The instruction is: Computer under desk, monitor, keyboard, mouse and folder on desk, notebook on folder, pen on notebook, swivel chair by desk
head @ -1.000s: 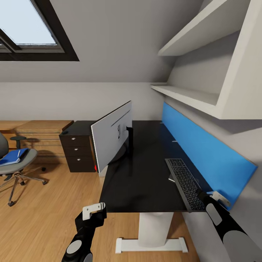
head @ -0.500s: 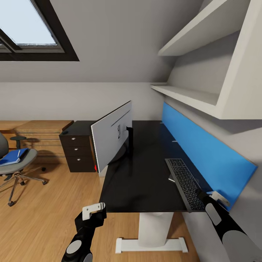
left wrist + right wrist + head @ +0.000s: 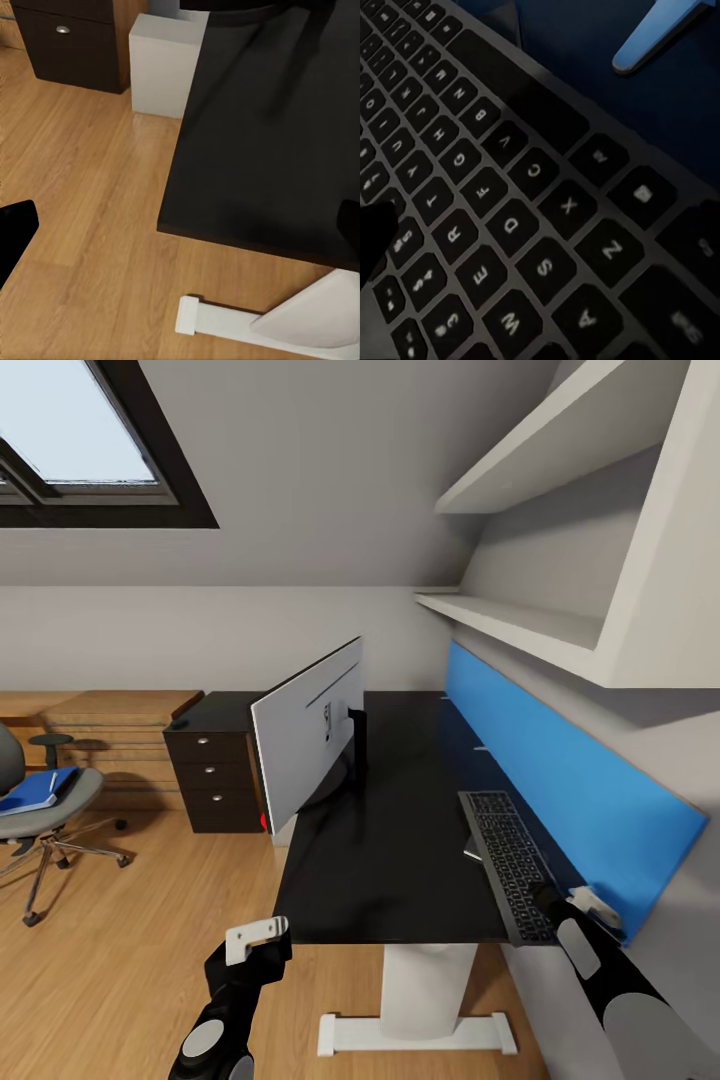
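Our right end effector (image 3: 560, 901) sits at the keyboard (image 3: 508, 860) end on the bench (image 3: 400, 860), open over the keys; the left end effector's (image 3: 255, 940) opening we cannot tell.

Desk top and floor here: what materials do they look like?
Desk top: matte black, likely laminate; flat, uniform, only soft shadows. Floor: light wood planks or wood-look laminate, with visible grain and board seams, slight sheen.

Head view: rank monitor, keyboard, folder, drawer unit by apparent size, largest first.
1. monitor, clearly the largest.
2. keyboard and drawer unit: similar area in the picture; the keyboard sits nearer the camera, so I won't rank them.
3. folder, smallest, on the swivel chair.
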